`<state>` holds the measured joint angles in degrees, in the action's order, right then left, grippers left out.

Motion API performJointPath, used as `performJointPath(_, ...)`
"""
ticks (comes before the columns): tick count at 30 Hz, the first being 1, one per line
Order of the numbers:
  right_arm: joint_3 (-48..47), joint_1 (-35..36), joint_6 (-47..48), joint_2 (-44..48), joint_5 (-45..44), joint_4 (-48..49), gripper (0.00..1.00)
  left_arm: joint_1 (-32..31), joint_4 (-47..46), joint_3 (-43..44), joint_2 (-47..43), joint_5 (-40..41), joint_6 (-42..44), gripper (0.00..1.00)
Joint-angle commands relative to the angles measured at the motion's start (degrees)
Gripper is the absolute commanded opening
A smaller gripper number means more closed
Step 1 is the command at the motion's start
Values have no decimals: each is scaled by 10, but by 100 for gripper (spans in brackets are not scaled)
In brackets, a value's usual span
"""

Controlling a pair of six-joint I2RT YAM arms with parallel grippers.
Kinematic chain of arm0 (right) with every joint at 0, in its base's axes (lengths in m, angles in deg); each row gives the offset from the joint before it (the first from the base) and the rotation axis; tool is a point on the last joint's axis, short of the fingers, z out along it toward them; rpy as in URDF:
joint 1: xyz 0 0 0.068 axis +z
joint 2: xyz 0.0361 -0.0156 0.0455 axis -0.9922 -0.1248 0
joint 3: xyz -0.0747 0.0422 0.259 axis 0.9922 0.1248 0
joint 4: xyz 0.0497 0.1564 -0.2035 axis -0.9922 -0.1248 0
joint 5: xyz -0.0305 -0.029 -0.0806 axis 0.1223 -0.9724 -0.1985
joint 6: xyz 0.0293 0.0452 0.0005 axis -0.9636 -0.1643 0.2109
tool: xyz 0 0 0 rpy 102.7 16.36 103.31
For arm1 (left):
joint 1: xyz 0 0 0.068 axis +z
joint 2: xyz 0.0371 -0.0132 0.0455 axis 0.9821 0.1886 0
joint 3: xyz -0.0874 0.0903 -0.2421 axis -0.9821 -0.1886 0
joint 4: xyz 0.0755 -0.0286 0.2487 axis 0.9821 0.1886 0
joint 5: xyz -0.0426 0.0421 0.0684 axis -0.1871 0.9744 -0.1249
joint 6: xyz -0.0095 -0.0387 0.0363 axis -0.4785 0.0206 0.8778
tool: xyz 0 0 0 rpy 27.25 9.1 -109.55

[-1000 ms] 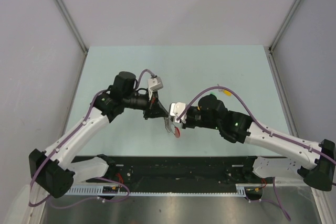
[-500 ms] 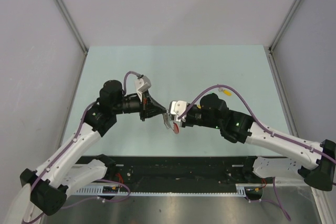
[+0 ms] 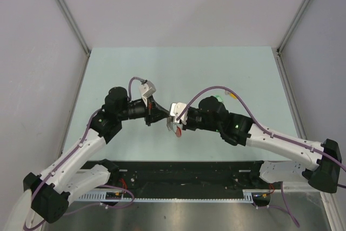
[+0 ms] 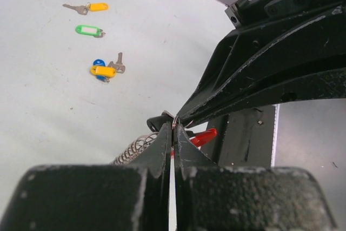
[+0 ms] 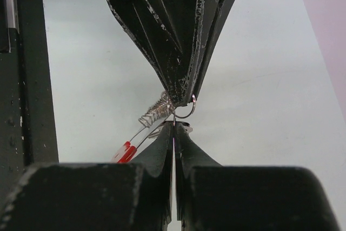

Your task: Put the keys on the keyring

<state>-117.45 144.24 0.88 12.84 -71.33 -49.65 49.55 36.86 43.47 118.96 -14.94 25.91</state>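
Observation:
The keyring is a grey metal coil (image 5: 157,111) with a red tag (image 5: 123,152). It hangs at my shut right gripper (image 5: 174,125) and also shows in the left wrist view (image 4: 132,152), with its tag (image 4: 203,137). My left gripper (image 4: 173,128) is shut tip to tip against the right one (image 3: 172,123), above the table's middle. It pinches a small wire ring (image 5: 186,109) with a black key head (image 4: 157,121) at its tip. The red tag (image 3: 178,132) dangles below both. The left gripper (image 3: 165,118) comes in from the left.
Four loose keys lie on the pale green table (image 4: 48,106): two yellow-headed ones (image 4: 97,7), a green-headed one (image 4: 88,30) and a blue-headed one (image 4: 102,70). A black rail (image 3: 184,174) runs along the near edge. Grey walls stand at both sides.
My left arm turned a little, its tip staying close to the right one. My right gripper moved left with the keyring. The two tips now meet.

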Motion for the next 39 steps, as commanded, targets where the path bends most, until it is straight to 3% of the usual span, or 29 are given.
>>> performJointPath(1,-15,0,-25,-8,4,26,0,10,-49,-4,-10,26,30,0)
performJointPath(6,-15,-6,-56,-19,5,31,1,10,-33,-7,-17,39,51,0)
performJointPath(12,-15,-5,-94,-21,-2,43,20,10,-11,-11,-36,47,66,0)
performJointPath(19,-15,-8,-117,-21,-17,52,54,13,10,-14,-49,62,74,0)
performJointPath(22,-15,-12,-125,-14,-23,51,58,18,16,-15,-52,69,73,0)
performJointPath(30,-15,-16,-158,16,-205,50,77,38,17,-17,-57,80,67,0)
performJointPath(31,-15,-16,-161,22,-220,45,89,43,17,-18,-57,81,67,0)
performJointPath(39,-15,-16,-183,24,-365,17,94,63,17,-20,-52,88,63,0)
